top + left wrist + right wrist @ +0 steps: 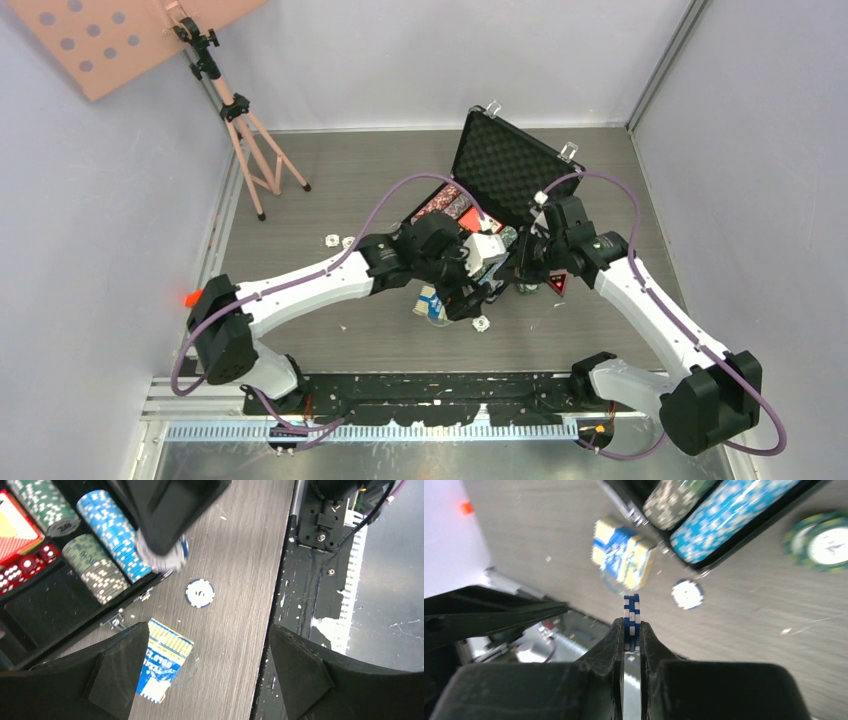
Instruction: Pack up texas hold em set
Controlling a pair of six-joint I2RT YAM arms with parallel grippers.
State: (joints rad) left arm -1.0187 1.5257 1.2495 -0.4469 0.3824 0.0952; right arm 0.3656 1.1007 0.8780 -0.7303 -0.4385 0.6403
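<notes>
Step in hand: moving loose chips into the case. The right gripper (631, 626) is clamped on a thin stack of blue-and-white chips (631, 607), held on edge above the table (749, 610), just in front of the briefcase (505, 165).
Left gripper: the left gripper (207, 637) has its fingers spread wide with nothing between them. It hovers over the blue card deck (167, 655), which lies on the table near the case's front edge.
Next move: probably to set the held chips into the row of blue chips (114, 532). They would need to stay on edge and line up with that slot.
Not yet packed: a loose blue chip (200, 593) lying flat near the deck, a green chip stack (824, 540), and two small pale pieces (331, 240), likely chips, well off to the left.
Case: the lid stands open, lined with egg-crate foam. The tray holds rows of blue, grey-olive and green chips, red dice (25, 565) and a red card deck (12, 530).
</notes>
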